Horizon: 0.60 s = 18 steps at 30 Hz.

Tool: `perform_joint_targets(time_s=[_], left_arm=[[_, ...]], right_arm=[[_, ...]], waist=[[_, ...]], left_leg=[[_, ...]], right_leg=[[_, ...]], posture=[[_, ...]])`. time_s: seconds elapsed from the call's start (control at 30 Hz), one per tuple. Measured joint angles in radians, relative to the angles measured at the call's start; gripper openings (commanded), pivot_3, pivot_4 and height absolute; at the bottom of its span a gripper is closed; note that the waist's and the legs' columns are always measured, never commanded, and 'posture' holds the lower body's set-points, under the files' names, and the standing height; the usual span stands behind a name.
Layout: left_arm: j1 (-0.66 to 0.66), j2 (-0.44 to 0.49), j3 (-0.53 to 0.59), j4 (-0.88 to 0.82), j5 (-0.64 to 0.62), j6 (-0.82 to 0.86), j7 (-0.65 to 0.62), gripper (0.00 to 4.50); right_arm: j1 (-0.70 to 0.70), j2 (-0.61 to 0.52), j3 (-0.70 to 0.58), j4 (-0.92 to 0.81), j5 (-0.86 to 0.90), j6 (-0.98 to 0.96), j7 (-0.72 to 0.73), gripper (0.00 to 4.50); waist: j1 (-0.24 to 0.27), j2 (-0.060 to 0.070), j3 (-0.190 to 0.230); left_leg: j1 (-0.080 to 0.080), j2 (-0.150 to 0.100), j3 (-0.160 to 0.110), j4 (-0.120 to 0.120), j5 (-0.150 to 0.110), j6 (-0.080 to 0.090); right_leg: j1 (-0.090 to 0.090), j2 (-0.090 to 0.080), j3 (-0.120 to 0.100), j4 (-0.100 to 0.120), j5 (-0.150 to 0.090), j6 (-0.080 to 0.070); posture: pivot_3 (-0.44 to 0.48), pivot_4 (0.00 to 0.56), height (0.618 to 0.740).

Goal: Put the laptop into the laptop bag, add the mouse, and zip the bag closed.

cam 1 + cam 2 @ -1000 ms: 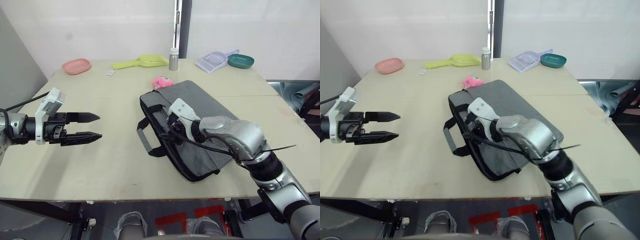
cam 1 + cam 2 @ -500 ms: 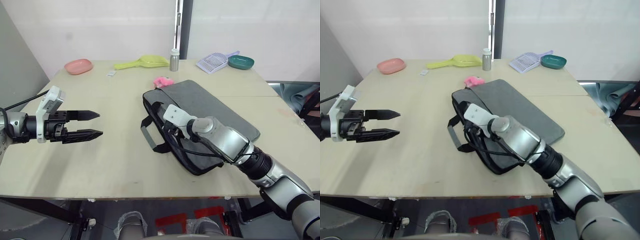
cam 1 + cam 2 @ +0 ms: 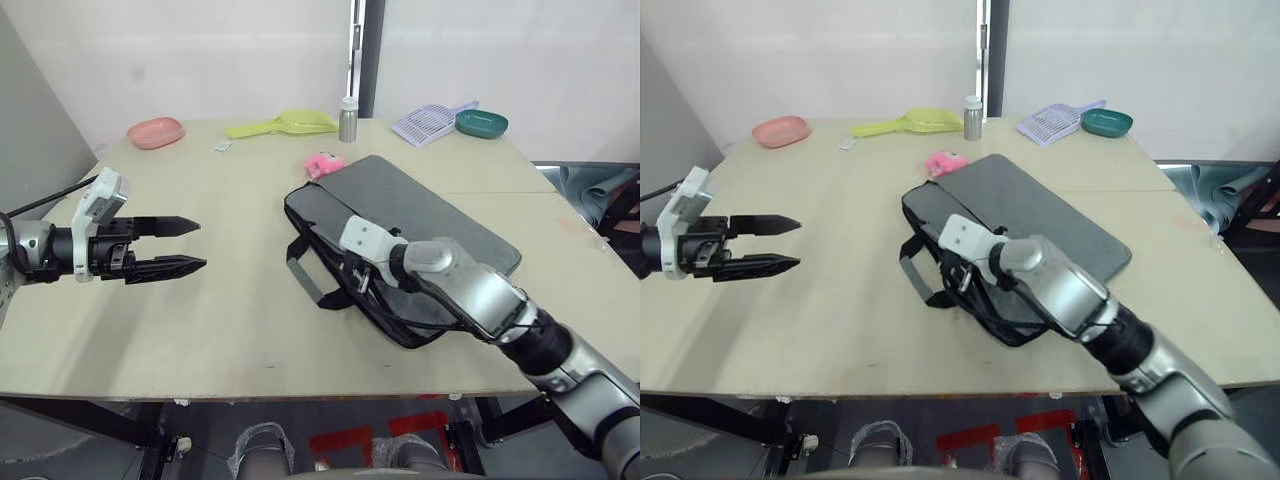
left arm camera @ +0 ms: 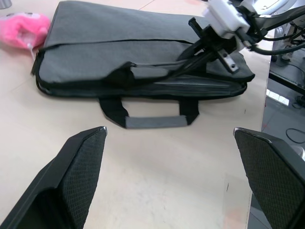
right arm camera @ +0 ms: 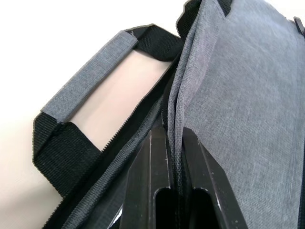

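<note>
The laptop bag is laid flat and slantwise on the table, its open, zipped edge turned toward the robot's left and front. One strap handle is spread out on the tabletop just beside that edge. The right gripper is set at the bag's open edge, near the handle, and its two black fingers are pinched together on the bag's grey fabric lip beside the zip track, as is seen in the right wrist view; the fabric is held between them with almost no gap. The bag's top panel is seen lying on the far side of those fingers, the handle on the near side. Neither laptop nor mouse can be made out in these pictures.

Past the bag's far corner, away from the right gripper, a pink plush toy is found touching or just beside the bag. Farther on, toward the wall, a small metal bottle, a yellow-green scoop, a pink dish, a teal bowl and a pale slotted scoop are ranged along the table's back edge.

The left gripper is held above the table, well apart from the bag and to the left of it, pointed toward the bag; its fingers are parted and nothing is held between them.
</note>
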Motion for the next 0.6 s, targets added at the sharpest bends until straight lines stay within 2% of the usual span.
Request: perform_joint_targets(time_s=[0.3,0.4,0.6], left_arm=[[-0.038,0.004,-0.01,0.032,0.003,-0.001,-0.032,4.5],[-0.045,0.008,-0.012,0.045,0.004,0.0,-0.048,4.5],[-0.032,0.043,-0.035,0.044,0.004,0.002,-0.098,4.5]], right_arm=[[0.09,-0.095,-0.015,-0.065,0.081,-0.265,0.324,0.04],[0.09,-0.094,-0.013,-0.048,0.054,-0.336,0.363,0.04],[0.071,-0.034,-0.016,0.11,-0.02,-0.438,0.357,0.04]], waist=[[-0.012,0.0,0.0],[-0.014,0.0,0.0],[-0.015,-0.001,0.0]], left_leg=[[0.0,0.0,0.0,0.001,-0.002,0.005],[0.001,0.0,0.0,0.001,-0.002,0.006],[0.0,0.0,0.0,0.003,-0.002,0.007]], right_leg=[[0.0,0.0,0.0,0.001,0.0,-0.001],[0.0,0.0,0.0,0.002,0.0,-0.001],[0.0,0.0,0.0,0.003,0.0,-0.001]], posture=[[0.0,0.15,0.74],[0.0,0.15,0.74],[0.0,0.15,0.74]])
